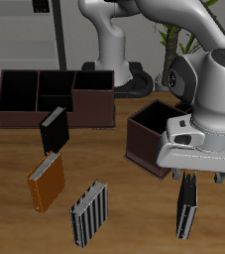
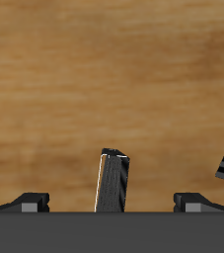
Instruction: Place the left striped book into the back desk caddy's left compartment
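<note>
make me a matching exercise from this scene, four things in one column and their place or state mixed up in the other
Things:
1. left striped book
2. paler striped book
3. orange book
4. plain black book

Places or states:
A. just in front of the back desk caddy
B. upright between the fingers of the gripper
C. near the table's front edge, beside the orange book
D. between the plain black book and the paler striped book

Pairs: 1-B, 2-C, 3-D, 4-A
</note>
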